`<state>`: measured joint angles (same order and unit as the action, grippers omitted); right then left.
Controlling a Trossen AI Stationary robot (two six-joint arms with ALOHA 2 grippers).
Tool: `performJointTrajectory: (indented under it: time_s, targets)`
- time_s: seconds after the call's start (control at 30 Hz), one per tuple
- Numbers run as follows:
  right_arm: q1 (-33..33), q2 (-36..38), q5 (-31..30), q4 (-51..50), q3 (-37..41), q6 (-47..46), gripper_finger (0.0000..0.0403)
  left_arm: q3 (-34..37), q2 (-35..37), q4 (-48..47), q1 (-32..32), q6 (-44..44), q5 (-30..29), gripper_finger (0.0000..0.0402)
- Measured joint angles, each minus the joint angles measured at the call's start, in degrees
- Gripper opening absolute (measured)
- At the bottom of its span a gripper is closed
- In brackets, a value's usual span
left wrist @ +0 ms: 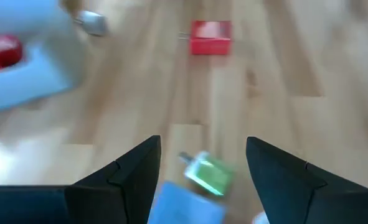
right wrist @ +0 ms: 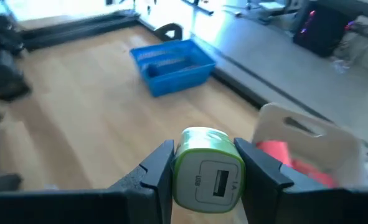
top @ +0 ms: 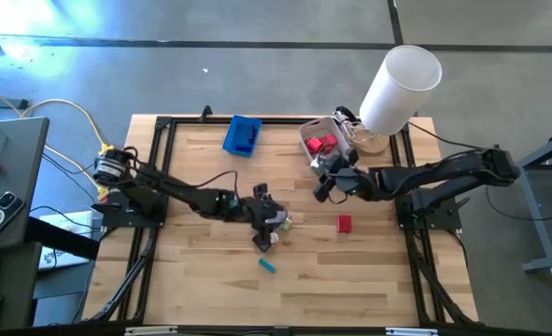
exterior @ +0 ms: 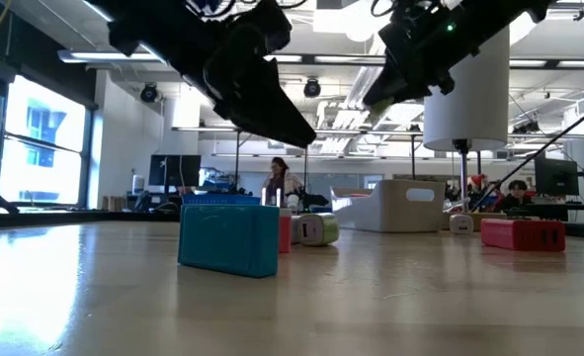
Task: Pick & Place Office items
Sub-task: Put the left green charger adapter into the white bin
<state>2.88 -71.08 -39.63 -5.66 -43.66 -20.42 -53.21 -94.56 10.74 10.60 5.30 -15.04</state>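
Note:
My right gripper (right wrist: 203,146) is shut on a green-and-white plug-like office item (right wrist: 207,177) and hangs over the table near the translucent white bin (right wrist: 314,140), right of centre (top: 322,189). My left gripper (left wrist: 202,142) stands open above the table's middle (top: 268,229). Below it, untouched, a small green-and-white piece (left wrist: 210,174) and a blue piece (left wrist: 187,205) lie on the wood. A red block (top: 344,223) also lies flat on the table, and a teal piece (top: 267,265) stands on its narrow edge. My right gripper pinches the green-and-white item by its two opposite sides (right wrist: 182,165) between its two fingers. The item's slotted white face is turned toward the wrist camera. It is lifted clear of the table; the low view shows the gripper well above the wood.
A blue tray (top: 243,135) sits at the far edge, left of centre. The white bin (top: 324,145) at the far right holds red pieces. A tall white cylinder (top: 402,84) stands beside it. Bare wood stretches along the near edge.

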Motion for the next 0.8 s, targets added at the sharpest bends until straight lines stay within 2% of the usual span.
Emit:
performJointTrajectory:
  time_s: [0.17, 0.3, 0.47, 0.8]
  targets:
    - [-4.1, 1.9, -1.6, -3.9, 0.0, 1.2, 0.0124, 0.0, 0.0, 0.6, -3.1, 3.9, 11.6, 0.0228]
    - [-9.8, 1.6, 0.9, -7.0, 0.0, 1.7, 0.0124, 0.0, 0.0, 1.1, -4.5, 5.1, 16.0, 0.0228]
    - [-17.0, 0.2, 7.0, -8.3, 0.0, 1.6, 0.0124, 0.0, 0.0, 2.4, -4.8, 5.1, 16.7, 0.0228]
    - [-26.7, -4.1, 14.2, -7.8, 0.0, 2.3, 0.0124, 0.0, 0.0, 3.5, -4.8, 5.1, 16.7, 0.0228]
